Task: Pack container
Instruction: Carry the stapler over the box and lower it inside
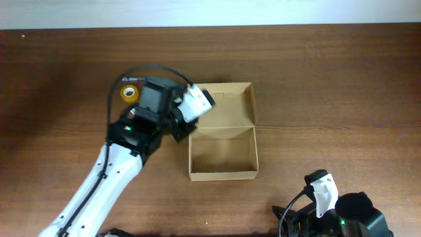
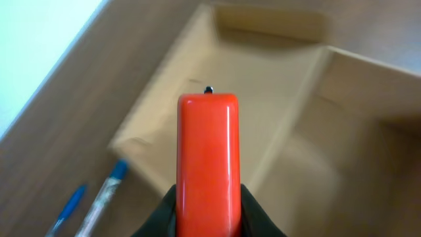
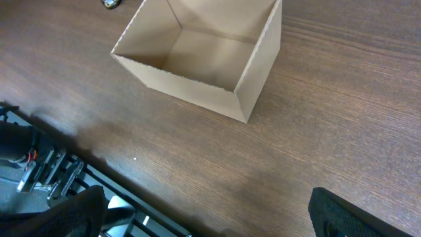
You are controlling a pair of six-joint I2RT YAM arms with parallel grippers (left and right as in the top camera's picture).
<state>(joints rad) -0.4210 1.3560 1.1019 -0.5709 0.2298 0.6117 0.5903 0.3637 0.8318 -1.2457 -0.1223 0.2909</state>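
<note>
My left pincer [image 2: 208, 220] is clenched on a glossy, round-cornered orange block [image 2: 208, 151] above the container [image 1: 223, 172]. My right pincer [image 3: 204, 214] stands released, well apart from it. The container is plain matte brown cardboard, rectangular, in the middle of the wood-grain table [image 1: 329, 79], with its mouth up, its flap laid back on the far side and its longer side running left to right.

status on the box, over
Left gripper shut on orange block, at the box edge. Right gripper open, off to the side. Box open, nothing seen inside, nothing blocking.
</note>
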